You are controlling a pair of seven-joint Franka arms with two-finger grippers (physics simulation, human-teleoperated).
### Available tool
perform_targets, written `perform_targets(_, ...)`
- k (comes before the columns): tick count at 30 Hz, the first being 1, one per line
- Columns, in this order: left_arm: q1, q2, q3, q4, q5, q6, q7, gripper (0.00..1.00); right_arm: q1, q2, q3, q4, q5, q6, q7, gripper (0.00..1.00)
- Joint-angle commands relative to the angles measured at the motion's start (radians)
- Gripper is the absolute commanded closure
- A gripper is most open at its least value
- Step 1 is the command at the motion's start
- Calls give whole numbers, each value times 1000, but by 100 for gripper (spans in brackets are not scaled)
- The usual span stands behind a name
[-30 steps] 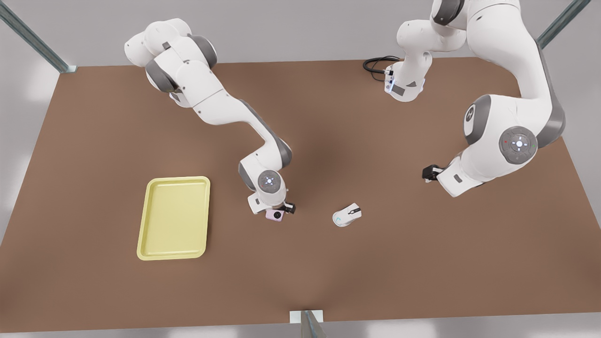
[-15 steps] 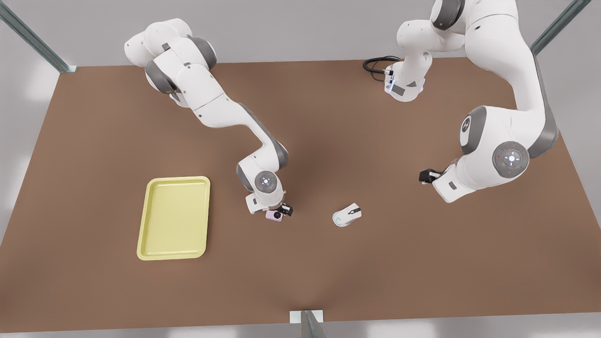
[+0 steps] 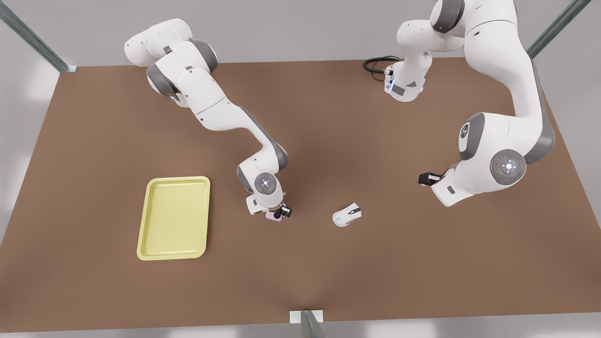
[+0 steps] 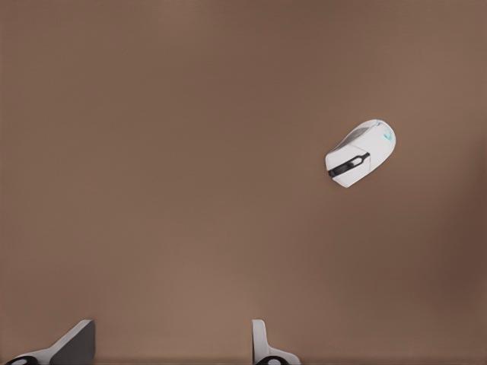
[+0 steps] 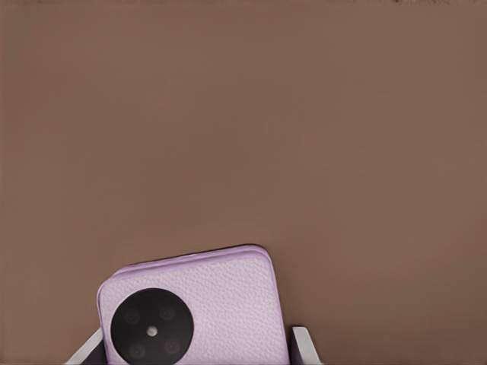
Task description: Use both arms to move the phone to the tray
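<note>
since a second ago the arm over the phone has drawn its wrist in and lowered slightly, so more of the phone is covered in the front view, while the other arm's elbow has swung toward the front view's left and near edge with its gripper barely shifted. the small squarish pale pink-lilac folded phone (image 5: pixel 199 308) with a black round camera circle lies flat on the brown matte table (image 3: pixel 328 263), near the middle, between the tray and the mouse. the right black two-finger gripper (image 3: pixel 277 215) sits right over it; in the right wrist view one pale fingertip (image 5: pixel 301 344) shows on each side of the phone, close against its edges, the jaws narrowed around it, though whether they press it i cannot tell. the pale yellow rectangular shallow tray (image 3: pixel 173 253) with rounded corners and a raised rim lies well apart toward the front view's left, with nothing in it. the white computer mouse (image 3: pixel 347 216) with a dark wheel strip lies near the phone on the front view's right. the left black two-finger gripper (image 3: pixel 426 179) hangs above bare table farther to that side, well apart from the mouse, its fingers spread wide with nothing between them. a black coiled cable (image 3: pixel 378 64) lies at the table's far edge by that arm's base.
</note>
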Motion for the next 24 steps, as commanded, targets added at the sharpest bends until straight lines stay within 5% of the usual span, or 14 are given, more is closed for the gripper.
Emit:
perform_targets(1,0,-1,0,0,0,0,2,0,0,0,0,0,-1,2,9,19)
perform_targets(14,3,-1,0,4,0,0,4,0,-49,-97,-2,-94,4,-19,-140,22)
perform_targets(24,2,-1,0,5,0,0,-2,0,-413,-442,-6,-582,4,28,-783,22)
